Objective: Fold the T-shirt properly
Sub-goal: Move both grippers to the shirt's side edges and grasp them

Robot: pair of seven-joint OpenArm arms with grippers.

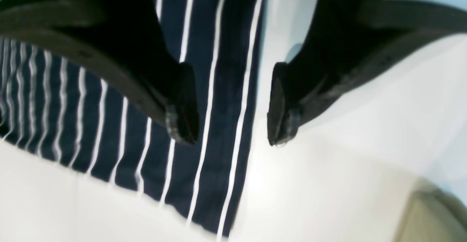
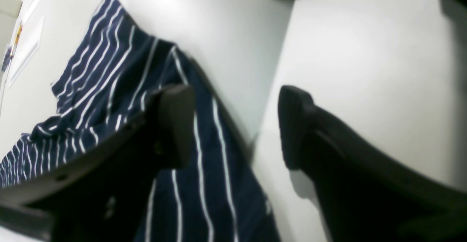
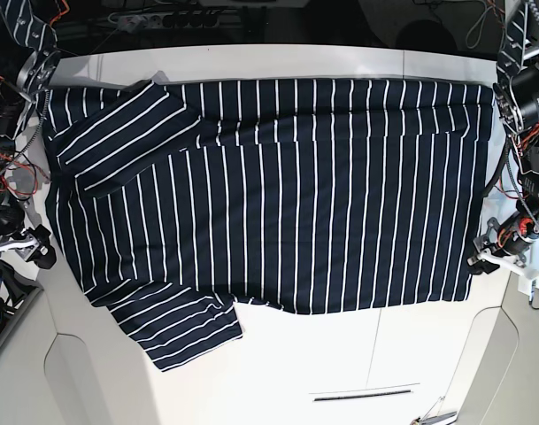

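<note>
Lying flat | T-shirt navy, white-striped | one sleeve folded inward

My left gripper: two black fingers, jaws standing apart, nothing between them. One fingertip over the dark navy fabric T-shirt with thin white stripes; the other over the glossy white tabletop. The shirt's straight edge runs between the two tips.
</note>
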